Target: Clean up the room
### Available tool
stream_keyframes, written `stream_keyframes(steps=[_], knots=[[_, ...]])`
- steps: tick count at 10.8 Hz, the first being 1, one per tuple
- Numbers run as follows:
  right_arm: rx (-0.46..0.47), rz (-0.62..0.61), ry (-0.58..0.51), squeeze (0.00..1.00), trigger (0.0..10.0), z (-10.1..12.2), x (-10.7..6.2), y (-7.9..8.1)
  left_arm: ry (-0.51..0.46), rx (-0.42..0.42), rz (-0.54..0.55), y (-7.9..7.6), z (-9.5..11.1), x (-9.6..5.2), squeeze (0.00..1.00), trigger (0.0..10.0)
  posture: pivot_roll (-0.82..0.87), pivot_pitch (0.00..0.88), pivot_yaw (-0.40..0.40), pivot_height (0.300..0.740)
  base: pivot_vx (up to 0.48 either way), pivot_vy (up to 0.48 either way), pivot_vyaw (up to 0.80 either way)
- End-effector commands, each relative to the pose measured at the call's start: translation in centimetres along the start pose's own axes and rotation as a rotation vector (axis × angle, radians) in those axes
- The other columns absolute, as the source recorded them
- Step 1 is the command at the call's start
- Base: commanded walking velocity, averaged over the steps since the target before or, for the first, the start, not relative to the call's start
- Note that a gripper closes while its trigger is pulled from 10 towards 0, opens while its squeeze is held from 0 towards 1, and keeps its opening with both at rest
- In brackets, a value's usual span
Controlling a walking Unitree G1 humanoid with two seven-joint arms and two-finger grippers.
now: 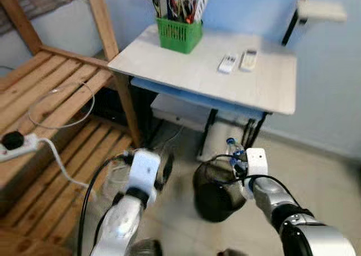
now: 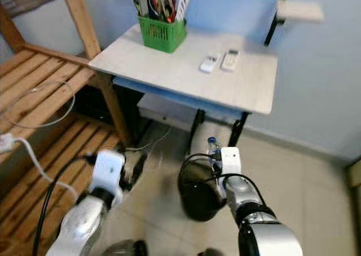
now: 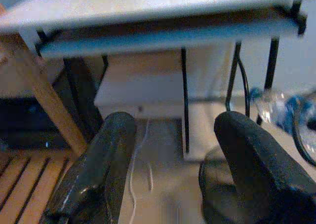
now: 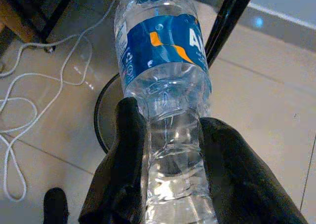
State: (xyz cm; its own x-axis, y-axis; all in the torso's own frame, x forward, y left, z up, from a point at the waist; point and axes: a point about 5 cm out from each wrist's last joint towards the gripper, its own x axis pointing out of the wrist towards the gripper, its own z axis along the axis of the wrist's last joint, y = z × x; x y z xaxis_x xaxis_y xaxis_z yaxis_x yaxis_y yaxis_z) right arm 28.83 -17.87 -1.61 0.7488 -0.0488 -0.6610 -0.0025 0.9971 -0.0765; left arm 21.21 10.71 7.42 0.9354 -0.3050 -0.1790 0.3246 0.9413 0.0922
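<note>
Head views: right gripper (image 1: 241, 164) holds plastic bottle (image 1: 233, 149) above black bin (image 1: 214, 191), beside white desk (image 1: 208, 70).
Left wrist: left gripper (image 3: 170, 150) spread wide, empty.
Right wrist: fingers (image 4: 129, 150) clamp bottle's clear body.

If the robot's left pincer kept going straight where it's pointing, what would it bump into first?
Probably the black desk leg under the white desk; the open left pincer aims between its legs, though depth is unclear.
</note>
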Motion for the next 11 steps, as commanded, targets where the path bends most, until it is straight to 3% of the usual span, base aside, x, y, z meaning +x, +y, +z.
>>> stream_keyframes(steps=[1,3,5,9,11], knots=[[0.001,-0.007,-0.024,0.00,10.0,0.6,0.0,0.3,-0.002,-0.004,-0.020,-0.1,0.3,-0.3,0.00,10.0,0.00,0.141,0.095,0.740,0.000,0.000,0.00],[0.017,0.035,0.012,0.00,10.0,-0.2,0.0,2.2,0.015,0.006,-0.039,-0.1,0.6,-0.8,0.00,10.0,0.02,0.178,0.116,0.740,0.000,0.000,0.00],[-0.052,0.086,-0.034,0.00,10.0,0.2,0.0,3.2,-0.021,-0.019,-0.004,0.6,1.2,-0.7,0.00,10.0,0.00,0.174,0.113,0.740,0.165,-0.172,0.00],[-0.068,0.096,-0.091,0.00,10.0,1.2,0.0,3.0,-0.042,0.058,-0.050,-0.2,1.7,0.7,0.00,10.0,-0.03,0.121,0.112,0.740,0.283,-0.383,0.00],[-0.069,0.095,-0.088,0.00,10.0,0.8,-0.1,2.7,-0.047,0.055,-0.060,-0.7,1.7,1.4,0.00,10.0,-0.04,0.092,0.113,0.740,0.000,0.000,0.00]])
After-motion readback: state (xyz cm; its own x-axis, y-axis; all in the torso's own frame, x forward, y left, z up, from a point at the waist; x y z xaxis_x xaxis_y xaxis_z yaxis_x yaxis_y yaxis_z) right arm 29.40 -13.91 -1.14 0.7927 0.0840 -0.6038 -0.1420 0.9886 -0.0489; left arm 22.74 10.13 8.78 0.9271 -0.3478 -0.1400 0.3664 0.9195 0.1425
